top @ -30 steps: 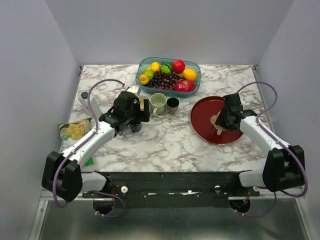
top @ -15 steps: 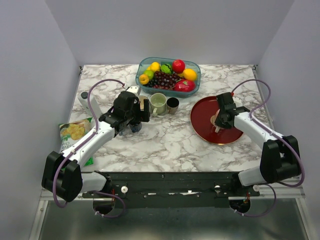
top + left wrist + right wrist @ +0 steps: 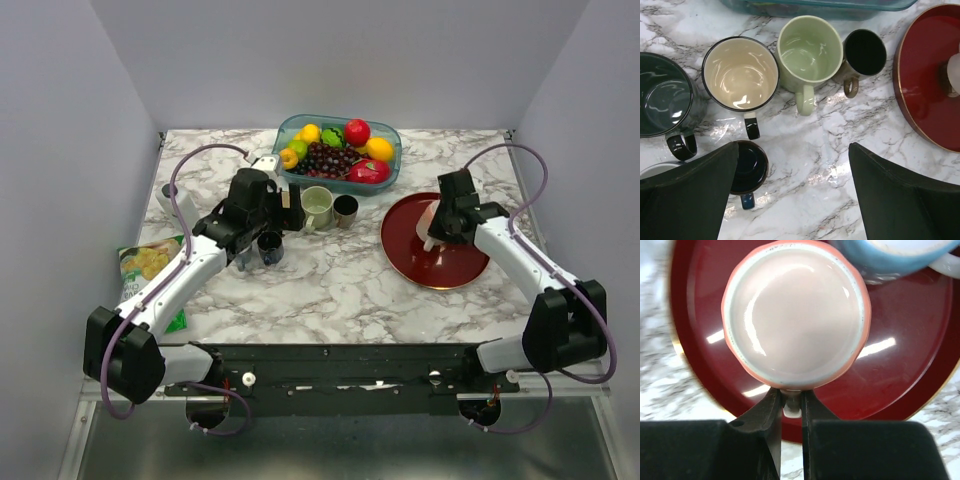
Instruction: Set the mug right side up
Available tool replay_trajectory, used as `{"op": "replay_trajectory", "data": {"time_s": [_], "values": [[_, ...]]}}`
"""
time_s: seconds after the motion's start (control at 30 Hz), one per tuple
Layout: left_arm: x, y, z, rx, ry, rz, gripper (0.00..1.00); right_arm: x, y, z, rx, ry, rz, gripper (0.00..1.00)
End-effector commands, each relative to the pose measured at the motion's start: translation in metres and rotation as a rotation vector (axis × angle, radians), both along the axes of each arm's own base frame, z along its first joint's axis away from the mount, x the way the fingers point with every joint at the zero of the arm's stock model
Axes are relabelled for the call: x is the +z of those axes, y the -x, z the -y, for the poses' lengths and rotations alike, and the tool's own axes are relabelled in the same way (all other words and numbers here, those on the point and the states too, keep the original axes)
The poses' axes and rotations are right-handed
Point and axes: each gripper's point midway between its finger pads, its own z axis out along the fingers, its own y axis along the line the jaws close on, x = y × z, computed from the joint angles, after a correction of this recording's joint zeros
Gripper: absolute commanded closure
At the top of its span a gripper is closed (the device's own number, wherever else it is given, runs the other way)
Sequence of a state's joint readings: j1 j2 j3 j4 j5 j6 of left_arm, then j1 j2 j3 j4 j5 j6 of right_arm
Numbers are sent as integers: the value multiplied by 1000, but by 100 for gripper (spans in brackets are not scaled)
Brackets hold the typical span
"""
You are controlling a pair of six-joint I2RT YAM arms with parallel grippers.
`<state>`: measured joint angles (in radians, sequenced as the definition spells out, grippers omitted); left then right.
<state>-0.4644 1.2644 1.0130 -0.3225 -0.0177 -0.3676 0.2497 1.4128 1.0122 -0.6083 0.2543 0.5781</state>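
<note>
Turning step: the pink mug [image 3: 796, 315] is held over the red plate [image 3: 920, 365], its handle pinched by the right pincer [image 3: 791, 397].
Method: the wrist is best rolled slowly, grip firm, clear of the blue mug [image 3: 890, 255].
Idle side: the left pincer [image 3: 792, 155] is spread above the tabletop [image 3: 815, 200].

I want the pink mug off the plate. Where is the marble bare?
Bare marble runs from the green mug and the red plate to the near edge at centre. Crowded: the mugs before the fruit bowl; a blue mug shares the plate.
</note>
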Motion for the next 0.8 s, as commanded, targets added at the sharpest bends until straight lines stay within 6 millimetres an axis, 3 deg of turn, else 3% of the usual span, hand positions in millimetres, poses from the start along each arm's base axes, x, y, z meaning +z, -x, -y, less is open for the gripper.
{"op": "replay_trajectory", "data": {"time_s": [0.0,0.2,0.33,0.5,0.53,0.63,0.77], "values": [[22,0,15,-63,67,16,1,70,-20,-33,92,-162,183,99],[52,1,41,-179,165,49,1,134,-27,-97,258,-503,299,99],[83,1,67,-299,262,89,1,193,-34,-137,438,-721,464,99],[119,0,91,-388,397,138,1,247,-28,-162,585,-890,574,99],[124,-3,93,-382,419,145,1,268,-29,-165,625,-915,656,99],[147,-4,103,-396,514,169,1,302,-22,-173,693,-1021,734,99],[177,-4,115,-441,635,187,1,326,-22,-180,733,-1101,768,99]]}}
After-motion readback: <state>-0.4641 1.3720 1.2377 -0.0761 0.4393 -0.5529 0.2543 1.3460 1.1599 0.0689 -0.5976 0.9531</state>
